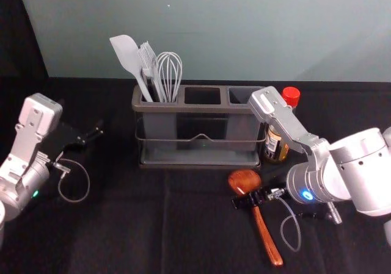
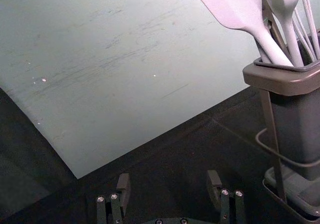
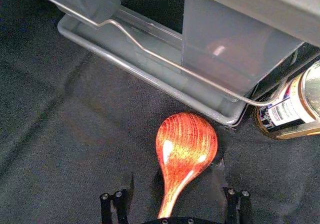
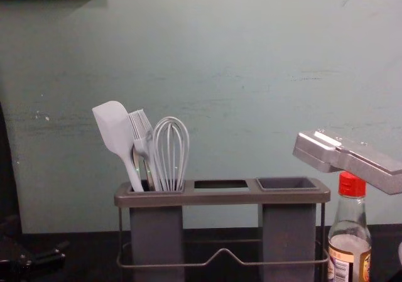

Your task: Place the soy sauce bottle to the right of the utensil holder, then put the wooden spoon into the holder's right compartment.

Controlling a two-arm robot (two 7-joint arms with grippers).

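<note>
The left hand (image 1: 91, 135) hangs open near the left edge of the worktop (image 1: 122, 225); the right hand (image 1: 244, 199), also open, reaches inward from the right edge.

The holder (image 1: 201, 109) stands behind the spoon (image 1: 244, 179), left of the bottle (image 1: 291, 95).

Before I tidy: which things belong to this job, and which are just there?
Job:
soy sauce bottle
wooden spoon
utensil holder
right gripper, over the spoon

Just there:
spatula, brush, whisk, in the left compartment
left gripper, left of the holder
</note>
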